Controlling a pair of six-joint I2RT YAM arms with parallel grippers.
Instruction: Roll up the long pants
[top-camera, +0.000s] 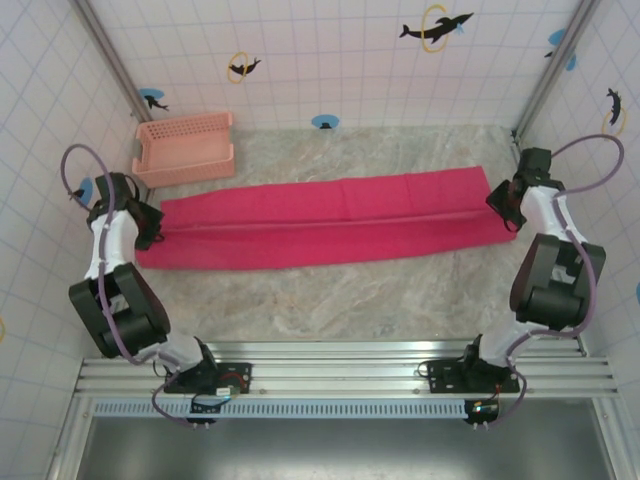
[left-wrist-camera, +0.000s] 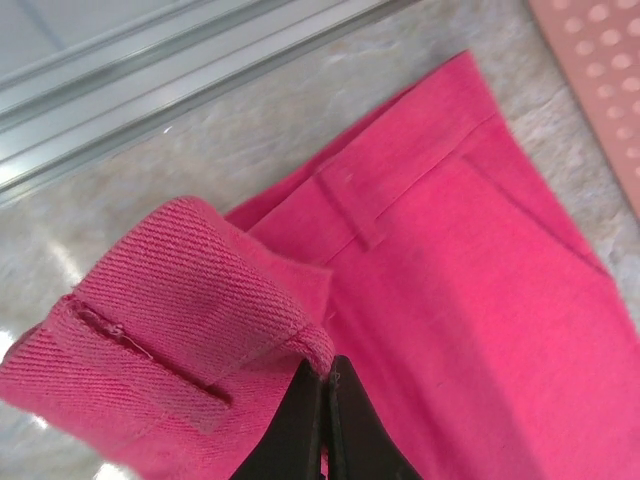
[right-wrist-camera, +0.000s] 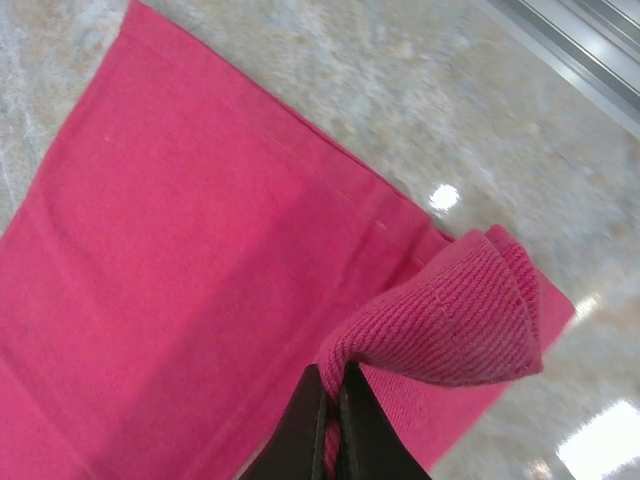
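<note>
The long pants (top-camera: 330, 220) lie stretched flat across the marble table, folded lengthwise into a long magenta strip. My left gripper (top-camera: 150, 228) is at the strip's left end, shut on the waistband corner, which curls up over the black fingertips (left-wrist-camera: 305, 400). A belt loop shows on the lifted waistband of the pants (left-wrist-camera: 470, 300). My right gripper (top-camera: 508, 205) is at the strip's right end, shut on a raised hem corner of the pants (right-wrist-camera: 200, 260) pinched between its fingertips (right-wrist-camera: 310, 420).
A salmon-pink slatted basket (top-camera: 185, 148) stands at the back left, just beyond the left end of the pants; its dotted wall (left-wrist-camera: 600, 60) shows in the left wrist view. Tiled walls and metal posts enclose the table (top-camera: 330, 300). An aluminium rail (top-camera: 340, 365) runs along the near edge.
</note>
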